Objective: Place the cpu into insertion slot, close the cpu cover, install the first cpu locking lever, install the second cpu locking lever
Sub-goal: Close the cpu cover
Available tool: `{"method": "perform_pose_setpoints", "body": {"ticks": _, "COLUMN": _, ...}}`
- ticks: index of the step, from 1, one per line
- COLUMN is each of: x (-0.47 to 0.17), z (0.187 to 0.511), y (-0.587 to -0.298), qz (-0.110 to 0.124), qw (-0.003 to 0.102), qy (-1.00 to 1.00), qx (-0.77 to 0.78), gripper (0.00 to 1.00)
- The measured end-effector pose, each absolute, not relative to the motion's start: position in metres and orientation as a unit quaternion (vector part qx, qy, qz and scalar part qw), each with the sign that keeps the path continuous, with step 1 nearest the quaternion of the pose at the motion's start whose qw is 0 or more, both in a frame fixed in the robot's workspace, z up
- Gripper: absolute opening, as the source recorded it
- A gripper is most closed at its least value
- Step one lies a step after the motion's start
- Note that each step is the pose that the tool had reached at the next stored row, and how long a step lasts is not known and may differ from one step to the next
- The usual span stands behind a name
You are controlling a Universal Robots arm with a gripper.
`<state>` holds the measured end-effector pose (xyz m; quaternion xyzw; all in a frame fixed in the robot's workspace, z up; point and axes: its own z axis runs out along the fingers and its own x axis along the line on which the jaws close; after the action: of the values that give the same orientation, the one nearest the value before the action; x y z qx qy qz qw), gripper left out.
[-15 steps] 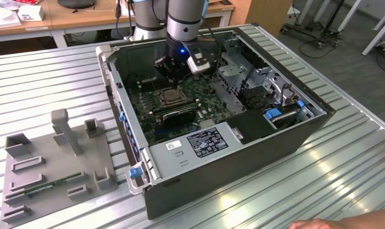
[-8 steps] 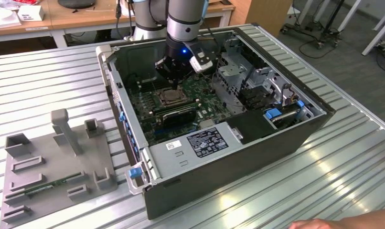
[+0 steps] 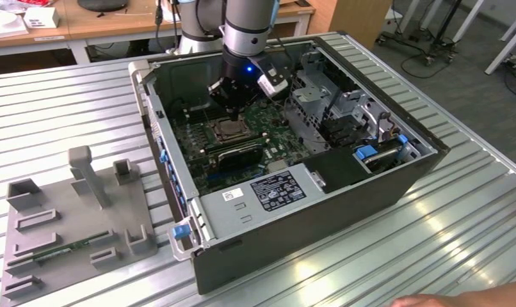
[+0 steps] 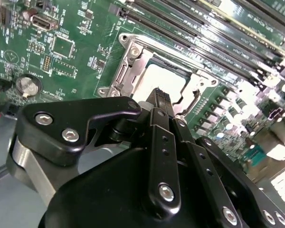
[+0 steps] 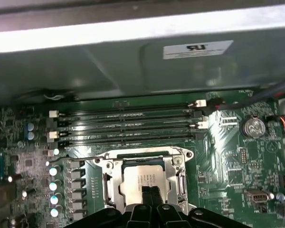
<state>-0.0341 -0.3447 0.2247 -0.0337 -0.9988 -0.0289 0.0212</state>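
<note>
We find the pincer (image 5: 149, 192), tips together, just over the cpu (image 5: 143, 176), which lies flat within the cpu cover (image 5: 179, 183), upper centre of the exterior view. We judge a vertical, light press best.

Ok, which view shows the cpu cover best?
First wrist view: the cover frames the cpu squarely, with the gripper crossing one edge. Second wrist view has it slanted, partly behind the gripper; exterior view, distant under the arm.
</note>
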Motion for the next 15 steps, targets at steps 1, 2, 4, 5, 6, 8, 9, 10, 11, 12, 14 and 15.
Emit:
{"method": "perform_pose_setpoints", "body": {"ticks": 1, "x": -0.0341, "z": 0.2244, "y": -0.3447, "qz": -0.029, "qw": 0.020, "qy": -0.999, "qx": -0.029, "gripper": 0.11}}
{"method": "perform_pose_setpoints", "body": {"ticks": 2, "x": -0.0341, "z": 0.2241, "y": -0.3447, "qz": -0.029, "qw": 0.018, "qy": -0.999, "qx": -0.025, "gripper": 0.11}}
{"method": "perform_pose_setpoints", "body": {"ticks": 4, "x": -0.0352, "z": 0.2239, "y": -0.3447, "qz": -0.028, "qw": 0.014, "qy": -0.999, "qx": -0.023, "gripper": 0.11}}
{"method": "perform_pose_setpoints", "body": {"ticks": 5, "x": -0.0356, "z": 0.2239, "y": -0.3447, "qz": -0.028, "qw": 0.013, "qy": -0.999, "qx": -0.022, "gripper": 0.11}}
{"method": "perform_pose_setpoints", "body": {"ticks": 6, "x": -0.0356, "z": 0.2239, "y": -0.3447, "qz": -0.028, "qw": 0.013, "qy": -0.999, "qx": -0.022, "gripper": 0.11}}
{"method": "perform_pose_setpoints", "body": {"ticks": 8, "x": -0.0356, "z": 0.2239, "y": -0.3447, "qz": -0.028, "qw": 0.013, "qy": -0.999, "qx": -0.022, "gripper": 0.11}}
{"method": "perform_pose_setpoints", "body": {"ticks": 9, "x": -0.0356, "z": 0.2239, "y": -0.3447, "qz": -0.028, "qw": 0.013, "qy": -0.999, "qx": -0.022, "gripper": 0.11}}
{"method": "perform_pose_setpoints", "body": {"ticks": 10, "x": -0.0357, "z": 0.2238, "y": -0.3446, "qz": -0.028, "qw": 0.012, "qy": -0.999, "qx": -0.022, "gripper": 0.11}}
{"method": "perform_pose_setpoints", "body": {"ticks": 11, "x": -0.0358, "z": 0.2238, "y": -0.3447, "qz": -0.028, "qw": 0.008, "qy": -0.999, "qx": -0.022, "gripper": 0.11}}
{"method": "perform_pose_setpoints", "body": {"ticks": 12, "x": -0.0357, "z": 0.2236, "y": -0.3447, "qz": -0.028, "qw": 0.004, "qy": -0.999, "qx": -0.022, "gripper": 0.11}}
{"method": "perform_pose_setpoints", "body": {"ticks": 14, "x": -0.0358, "z": 0.2233, "y": -0.3447, "qz": -0.029, "qw": -0.008, "qy": -0.999, "qx": -0.021, "gripper": 0.11}}
{"method": "perform_pose_setpoints", "body": {"ticks": 15, "x": -0.0359, "z": 0.2231, "y": -0.3447, "qz": -0.029, "qw": -0.014, "qy": -0.999, "qx": -0.021, "gripper": 0.11}}
